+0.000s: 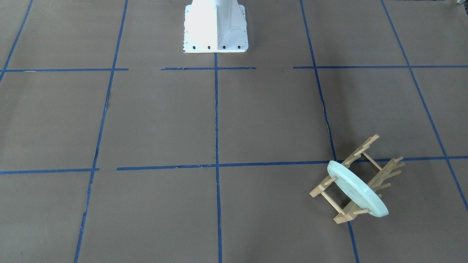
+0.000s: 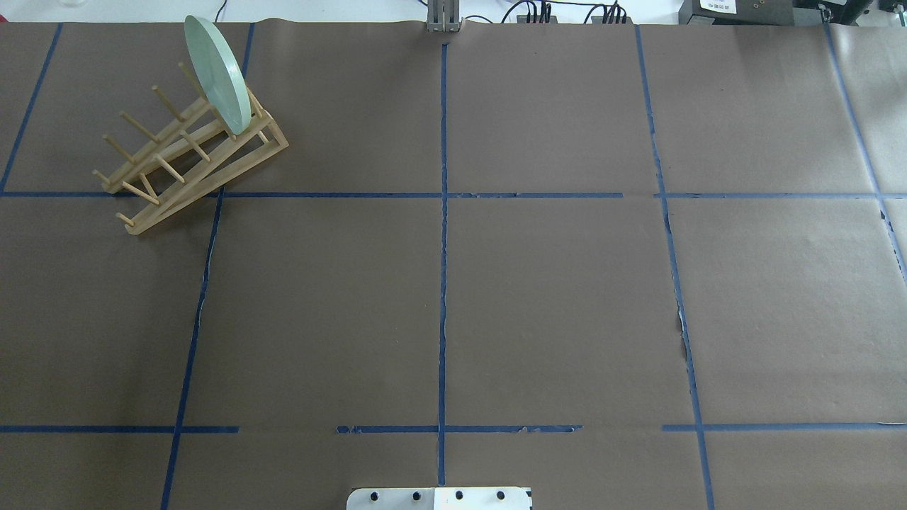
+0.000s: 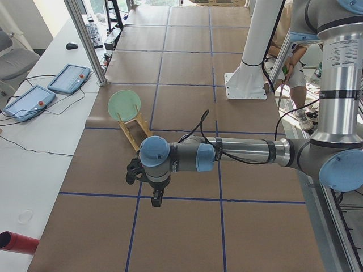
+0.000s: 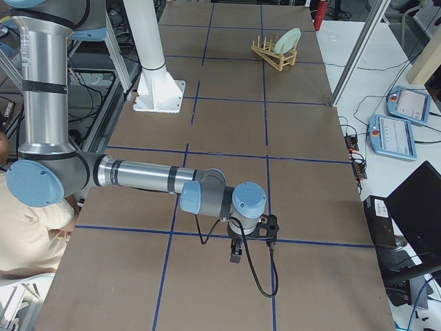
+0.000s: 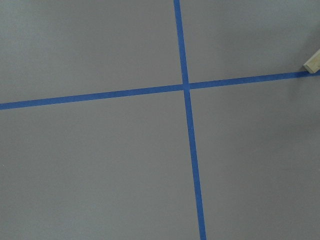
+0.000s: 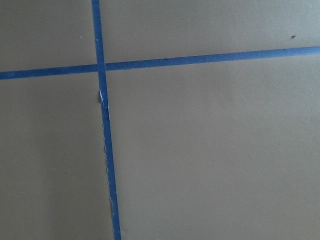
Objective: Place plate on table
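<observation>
Your plate stands on edge in the wooden rack. Both arms far off: left gripper, right gripper; finger gap unreadable.

The plate stands upright in the wooden rack, far down the table.

You find the wooden rack on the table, in its far left part as seen from behind the robot, well apart from the robot base at the middle of the near edge. The plate stands on edge in the rack, at the end farthest from the robot. The left gripper hangs above the table, beyond the rack toward the left end. The right gripper hangs above the opposite end.
</observation>
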Controlling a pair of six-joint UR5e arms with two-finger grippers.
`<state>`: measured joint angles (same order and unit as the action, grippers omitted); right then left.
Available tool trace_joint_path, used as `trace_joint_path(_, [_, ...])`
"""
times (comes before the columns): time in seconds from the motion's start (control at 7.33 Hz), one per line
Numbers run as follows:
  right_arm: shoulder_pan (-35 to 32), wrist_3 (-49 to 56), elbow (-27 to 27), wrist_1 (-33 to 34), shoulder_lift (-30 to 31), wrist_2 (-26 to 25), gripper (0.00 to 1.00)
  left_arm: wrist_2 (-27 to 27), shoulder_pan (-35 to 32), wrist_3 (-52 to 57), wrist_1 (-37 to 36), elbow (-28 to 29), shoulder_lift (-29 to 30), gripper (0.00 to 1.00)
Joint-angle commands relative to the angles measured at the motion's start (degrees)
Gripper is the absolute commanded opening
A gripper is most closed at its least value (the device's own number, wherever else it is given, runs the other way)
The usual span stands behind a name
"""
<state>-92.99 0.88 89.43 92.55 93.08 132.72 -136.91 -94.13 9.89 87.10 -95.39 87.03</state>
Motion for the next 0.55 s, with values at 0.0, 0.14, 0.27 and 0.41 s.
trace_joint_path(0.0, [0.0,0.0,-0.05,0.0,0.0,0.0,1.0,0.15,0.0,0.22,0.0,-0.67,0.07,1.0])
trace_joint_path(0.14, [0.0,0.0,-0.05,0.0,0.0,0.0,1.0,0.24,0.0,0.22,0.09,-0.76,-0.02,1.0])
trace_joint_path(0.27, [0.0,0.0,0.04,0.0,0.0,0.0,1.0,0.33,0.0,0.22,0.0,-0.85,0.33,1.0])
trace_joint_path(0.41, [0.0,0.0,0.04,0.0,0.0,0.0,1.0,0.42,0.17,0.22,0.09,-0.76,1.9,1.0])
